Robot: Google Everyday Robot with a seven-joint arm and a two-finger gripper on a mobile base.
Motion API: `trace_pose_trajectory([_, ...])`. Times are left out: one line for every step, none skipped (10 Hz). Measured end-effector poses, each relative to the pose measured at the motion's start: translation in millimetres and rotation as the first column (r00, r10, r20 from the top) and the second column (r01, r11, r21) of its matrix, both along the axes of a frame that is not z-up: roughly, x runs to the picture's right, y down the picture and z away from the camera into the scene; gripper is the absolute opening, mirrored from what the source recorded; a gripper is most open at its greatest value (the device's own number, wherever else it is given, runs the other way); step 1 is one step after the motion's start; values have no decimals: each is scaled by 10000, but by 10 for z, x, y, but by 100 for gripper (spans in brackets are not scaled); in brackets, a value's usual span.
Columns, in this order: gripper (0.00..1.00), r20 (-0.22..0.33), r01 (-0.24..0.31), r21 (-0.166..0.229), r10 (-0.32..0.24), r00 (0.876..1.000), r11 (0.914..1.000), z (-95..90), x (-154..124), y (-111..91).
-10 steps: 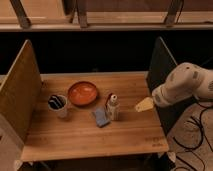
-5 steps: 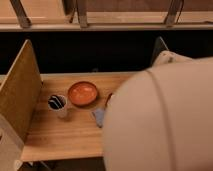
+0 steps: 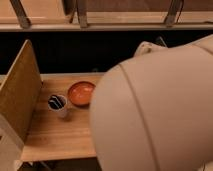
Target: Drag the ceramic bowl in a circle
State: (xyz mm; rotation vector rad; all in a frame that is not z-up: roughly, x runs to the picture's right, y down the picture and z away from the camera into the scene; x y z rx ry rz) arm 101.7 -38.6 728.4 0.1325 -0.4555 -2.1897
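Single camera view of the workspace. The gripper is out of sight, hidden somewhere behind the arm's rounded white casing (image 3: 155, 110), which fills the right half and lower right of the view. Its fingers stand spread apart, and nothing shows between them and the task's dish.

The ceramic bowl (image 3: 81, 93), shallow, round and orange-red with a darker rim, rests upright on the wooden table (image 3: 60, 137). It sits toward the far edge, just left of the casing's outline, and all but the right edge of its rim is visible and free of contact. Just beside it, to the front left, stands a small white cup (image 3: 57, 103) holding dark striped contents. Cup and bowl sit close together, though whether they touch cannot be told.

A tall upright wooden panel (image 3: 20, 95) bounds the table on the left. Behind the table runs a dark recess, and above it a pale ledge (image 3: 100, 22) crossed by slanted metal posts (image 3: 20, 12). The right part of the tabletop is hidden by the casing.
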Motion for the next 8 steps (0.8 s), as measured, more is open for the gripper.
trace_pose_trajectory([80, 750, 519, 474, -554, 9956, 9975, -71, -204, -57])
trace_pose_trajectory([80, 1379, 940, 848, -1051, 9849, 9920, -138, -376, -77])
trace_pose_trajectory([80, 1964, 1290, 1161, -1500, 9690, 9848, -194, -532, -72])
trace_pose_trajectory([80, 2343, 1423, 1279, -1693, 9573, 9815, -206, -590, -38])
trace_pose_trajectory([80, 2607, 1425, 1309, -1727, 9498, 9811, -199, -598, 3])
trace_pose_trajectory([80, 2780, 1406, 1338, -1734, 9448, 9810, -196, -597, 30])
trace_pose_trajectory([80, 2836, 1409, 1345, -1743, 9430, 9809, -197, -605, 37])
trace_pose_trajectory([80, 2847, 1426, 1343, -1760, 9423, 9806, -196, -618, 39])
